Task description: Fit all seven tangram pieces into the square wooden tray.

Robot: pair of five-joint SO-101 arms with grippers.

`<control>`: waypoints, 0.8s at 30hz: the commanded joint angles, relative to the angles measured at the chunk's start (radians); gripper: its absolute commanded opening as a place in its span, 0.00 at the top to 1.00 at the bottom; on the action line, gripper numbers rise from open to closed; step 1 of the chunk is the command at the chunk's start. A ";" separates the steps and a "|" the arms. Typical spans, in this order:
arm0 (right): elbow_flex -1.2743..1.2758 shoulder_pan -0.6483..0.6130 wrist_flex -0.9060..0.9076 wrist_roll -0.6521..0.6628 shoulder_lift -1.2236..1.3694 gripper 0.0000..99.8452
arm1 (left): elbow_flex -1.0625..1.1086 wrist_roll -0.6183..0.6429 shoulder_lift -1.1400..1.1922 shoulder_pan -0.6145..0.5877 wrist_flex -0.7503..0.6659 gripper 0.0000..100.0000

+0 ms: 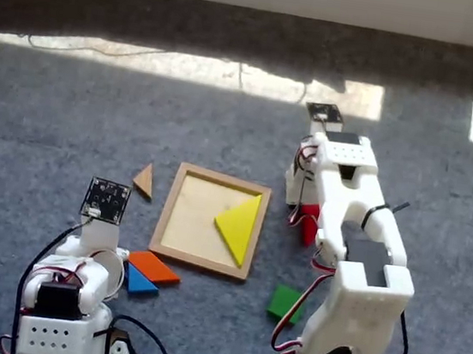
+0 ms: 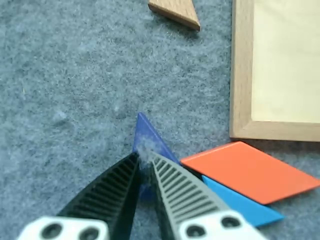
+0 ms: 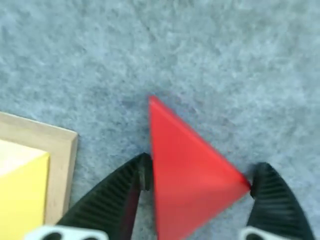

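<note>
The left gripper [image 2: 145, 167] has its jaws pressed on a corner of the blue triangle [image 2: 150, 140], beside the orange piece [image 2: 250, 172]. The right gripper [image 3: 197, 172] holds the red triangle [image 3: 182, 150] between spread jaws. The tray [image 1: 169, 212], centre of the high view, holds the yellow triangle [image 1: 241, 222].
</note>
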 commanded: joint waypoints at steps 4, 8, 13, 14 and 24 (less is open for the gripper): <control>0.002 0.010 0.024 0.017 -0.007 0.79 | 0.019 0.009 -0.033 -0.010 0.006 0.99; 0.002 0.007 0.036 0.018 -0.013 0.80 | 0.019 0.009 -0.033 -0.010 0.006 0.99; -0.001 0.010 0.068 0.018 -0.031 0.80 | 0.019 0.009 -0.033 -0.010 0.006 0.99; 0.002 0.010 0.068 0.018 -0.047 0.80 | 0.019 0.009 -0.033 -0.010 0.006 0.99; 0.047 0.030 0.108 -0.114 -0.211 0.61 | 0.019 0.009 -0.033 -0.010 0.006 0.99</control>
